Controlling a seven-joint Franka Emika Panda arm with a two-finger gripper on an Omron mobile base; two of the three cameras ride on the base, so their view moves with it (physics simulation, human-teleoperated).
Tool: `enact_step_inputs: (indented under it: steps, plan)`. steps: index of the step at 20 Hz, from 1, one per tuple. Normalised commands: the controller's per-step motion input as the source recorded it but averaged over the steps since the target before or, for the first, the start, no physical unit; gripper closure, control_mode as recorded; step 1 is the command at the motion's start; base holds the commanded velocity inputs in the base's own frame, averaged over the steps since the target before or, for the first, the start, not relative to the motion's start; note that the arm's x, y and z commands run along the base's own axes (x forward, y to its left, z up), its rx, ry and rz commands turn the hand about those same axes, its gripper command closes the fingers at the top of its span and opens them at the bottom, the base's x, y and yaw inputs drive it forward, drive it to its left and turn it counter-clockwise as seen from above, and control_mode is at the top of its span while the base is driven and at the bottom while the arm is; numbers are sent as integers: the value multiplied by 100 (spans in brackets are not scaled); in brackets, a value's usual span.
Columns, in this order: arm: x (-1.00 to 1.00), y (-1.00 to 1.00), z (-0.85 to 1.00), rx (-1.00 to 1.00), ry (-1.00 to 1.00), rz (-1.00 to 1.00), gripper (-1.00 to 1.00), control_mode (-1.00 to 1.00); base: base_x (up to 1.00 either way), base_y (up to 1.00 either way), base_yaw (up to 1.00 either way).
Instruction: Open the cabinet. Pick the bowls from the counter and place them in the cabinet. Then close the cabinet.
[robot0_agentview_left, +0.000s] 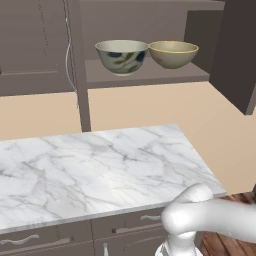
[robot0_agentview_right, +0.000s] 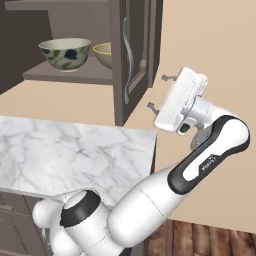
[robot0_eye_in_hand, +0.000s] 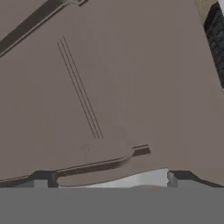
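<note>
Two bowls sit on the open cabinet's shelf; gripper beside the right door.

Both the leaf-marked bowl and yellow bowl stand beyond the fingers, the yellow one half hidden by the door. Gripper fingers stand apart, empty, just short of the door; its handle lies ahead. Counter below.

Two base views from behind, sharing the open cabinet and counter, hand view close against a door
</note>
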Motion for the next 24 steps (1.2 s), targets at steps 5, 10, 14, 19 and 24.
enact_step_inputs:
  steps: [5, 10, 14, 19, 24]
  plan:
    - [29, 16, 0, 0, -15, -1, -100, -100, 0, 0, 0]
    - [49, 24, -8, -2, -8, -24, -100, -100, 0, 0, 0]
    - [66, 43, -23, 0, 0, -38, -100, -100, 0, 0, 0]
    - [51, 26, -10, 0, 2, -32, -100, -100, 0, 0, 0]
    - [0, 75, 0, 0, 0, -29, -100, -100, 0, 0, 0]
